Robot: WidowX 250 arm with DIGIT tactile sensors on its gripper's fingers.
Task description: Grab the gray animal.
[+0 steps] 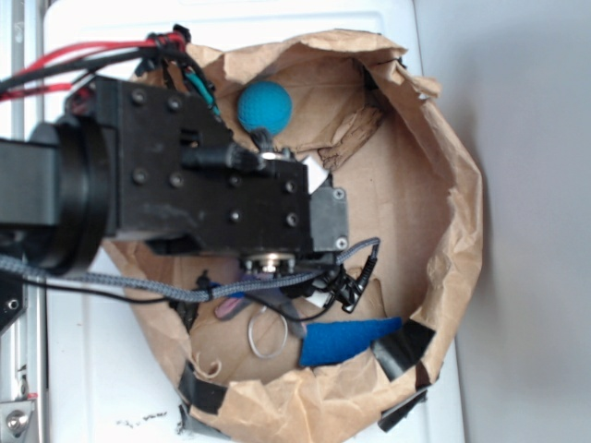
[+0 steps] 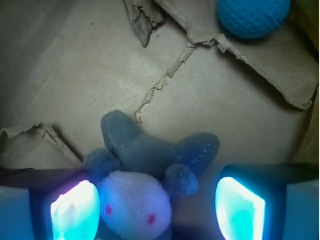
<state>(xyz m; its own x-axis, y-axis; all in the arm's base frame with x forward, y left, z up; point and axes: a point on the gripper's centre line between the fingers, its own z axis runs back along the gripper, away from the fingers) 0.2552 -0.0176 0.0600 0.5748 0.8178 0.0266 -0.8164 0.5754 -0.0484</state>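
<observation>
Wrist view: gripper (image 2: 157, 207) fingers stand apart, flanking the gray animal (image 2: 150, 170). Descend straight, center on its pale head, then close firmly.

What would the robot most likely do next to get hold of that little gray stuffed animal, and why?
Probably close its fingers. In the wrist view the gripper is open, one glowing pad on each side of the gray animal, whose pale face lies right between them. A slight drop first might help, since how deep the fingers sit can't be judged. The teal ball lies well clear.
</observation>
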